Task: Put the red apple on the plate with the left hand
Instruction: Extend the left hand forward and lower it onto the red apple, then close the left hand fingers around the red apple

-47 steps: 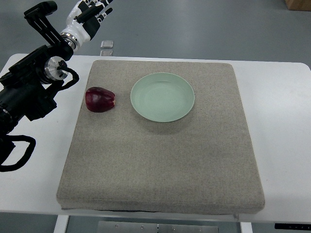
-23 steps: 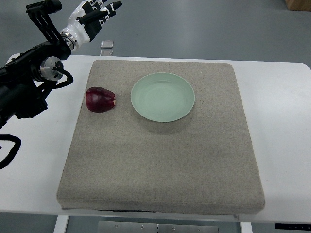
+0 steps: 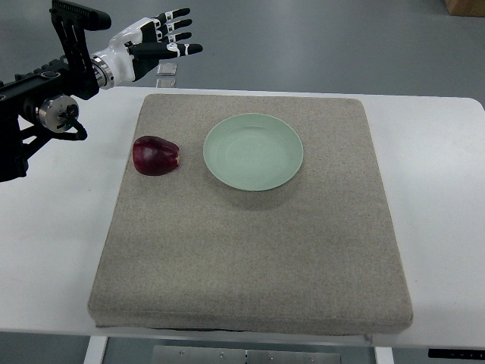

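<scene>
At the far left, above the bench's [image 3: 61, 250] far edge, the left hand [image 3: 148, 47] hovers with its fingers [image 3: 182, 48] stretched out wide and holding nothing — well apart from the fruit. Nearer and to the right, the red apple [image 3: 156, 155] lies on the left edge of the grey mat [image 3: 250, 258], just beside the plate [image 3: 253, 152] but not touching it. Right of that, the pale green plate sits bare. By my reading nothing is done yet — reach, grasp, lift and placing all remain.
</scene>
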You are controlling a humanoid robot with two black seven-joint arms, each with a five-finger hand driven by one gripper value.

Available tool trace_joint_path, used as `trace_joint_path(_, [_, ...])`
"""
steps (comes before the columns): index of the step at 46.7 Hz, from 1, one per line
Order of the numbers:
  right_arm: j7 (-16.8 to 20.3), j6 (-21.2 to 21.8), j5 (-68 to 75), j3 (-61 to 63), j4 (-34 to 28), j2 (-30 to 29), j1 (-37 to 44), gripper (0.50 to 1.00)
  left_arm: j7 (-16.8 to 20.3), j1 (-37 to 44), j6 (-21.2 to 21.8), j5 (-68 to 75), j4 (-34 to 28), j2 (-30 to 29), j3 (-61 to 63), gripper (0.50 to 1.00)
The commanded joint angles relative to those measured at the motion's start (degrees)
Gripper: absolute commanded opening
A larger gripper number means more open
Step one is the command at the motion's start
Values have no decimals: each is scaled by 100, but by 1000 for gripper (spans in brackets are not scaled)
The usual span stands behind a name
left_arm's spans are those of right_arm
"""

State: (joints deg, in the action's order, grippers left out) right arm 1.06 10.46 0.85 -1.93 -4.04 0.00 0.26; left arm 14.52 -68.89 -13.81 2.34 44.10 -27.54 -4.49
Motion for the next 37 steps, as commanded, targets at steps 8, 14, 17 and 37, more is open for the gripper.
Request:
trace_joint_path(8, [0,0,-6,0,0,0,0,932,-37,-204,1,1619,538,-419,343,990])
trace_joint_path(14, [0,0,3,0,0,0,0,932,-46,-231,-78,2805,872,-718,361,990])
trace_joint_path(17, [0,0,3,0,0,0,0,932,-46,-239,-104,3421,1022,-841,405,990])
trace_joint_path(37, [0,0,3,0,0,0,0,932,-11,-336,-298,5821,1347,-1149,502,988])
